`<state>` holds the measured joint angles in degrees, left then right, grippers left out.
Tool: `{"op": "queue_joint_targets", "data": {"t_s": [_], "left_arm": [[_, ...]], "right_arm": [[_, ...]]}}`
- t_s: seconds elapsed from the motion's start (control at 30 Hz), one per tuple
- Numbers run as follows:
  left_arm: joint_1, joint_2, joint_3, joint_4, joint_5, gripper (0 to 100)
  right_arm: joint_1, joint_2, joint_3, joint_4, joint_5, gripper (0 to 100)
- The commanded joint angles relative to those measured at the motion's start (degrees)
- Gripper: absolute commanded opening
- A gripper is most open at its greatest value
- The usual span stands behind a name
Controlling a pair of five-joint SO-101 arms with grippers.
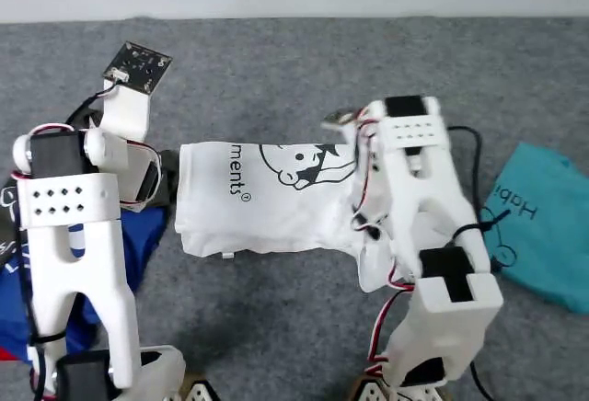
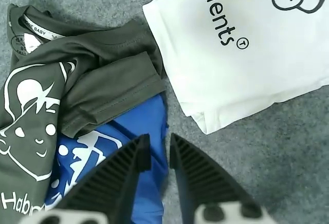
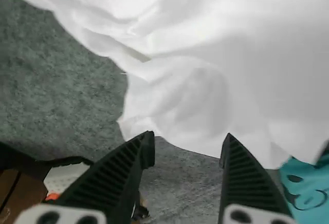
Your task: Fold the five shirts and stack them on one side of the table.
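Observation:
A white shirt [image 1: 267, 203] with a black print lies partly folded in the middle of the grey table, its right end bunched under the right arm [image 1: 433, 226]. My right gripper [image 3: 187, 149] is open, its fingertips at the shirt's loose rumpled edge [image 3: 205, 106], with nothing held. My left gripper [image 2: 159, 152] is shut and empty above a blue shirt [image 2: 139, 131], which lies under a crumpled dark grey shirt [image 2: 77, 80] just left of the white shirt's corner [image 2: 241, 64]. A teal shirt [image 1: 543, 226] lies folded at the right edge.
The left arm [image 1: 78, 235] covers most of the blue shirt [image 1: 143, 245] at the table's left side. A bit of red cloth [image 1: 5, 355] shows at the lower left edge. Bare grey table [image 1: 276, 79] stretches along the back and in front of the white shirt.

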<state>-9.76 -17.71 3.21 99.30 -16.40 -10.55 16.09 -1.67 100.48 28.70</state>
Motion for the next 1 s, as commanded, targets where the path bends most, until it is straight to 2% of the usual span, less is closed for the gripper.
{"op": "queue_joint_targets", "data": {"t_s": [0.0,0.2,0.47,0.63,0.83,0.97], "left_arm": [[-0.4,-2.3,-0.2,1.1,0.1,7],[-0.4,-2.1,-0.2,1.1,0.1,7],[-0.3,-1.8,-0.2,1.1,0.1,7],[-0.1,-1.8,-0.2,1.0,0.1,7],[-0.3,-1.8,-0.1,1.0,0.1,7],[-0.2,-1.8,-0.1,1.0,0.1,7]], "right_arm": [[-1.8,-2.4,1.8,1.7,-0.7,22.4],[-1.7,-2.3,4.0,-3.6,-2.3,22.1],[-1.6,-2.3,10.2,-5.1,-2.3,18.8],[-1.4,-2.2,15.1,-11.8,-2.5,18.5],[3.0,-2.4,14.1,-13.9,-2.3,3.8],[7.3,-2.9,9.8,-12.5,-2.0,1.5]]}}
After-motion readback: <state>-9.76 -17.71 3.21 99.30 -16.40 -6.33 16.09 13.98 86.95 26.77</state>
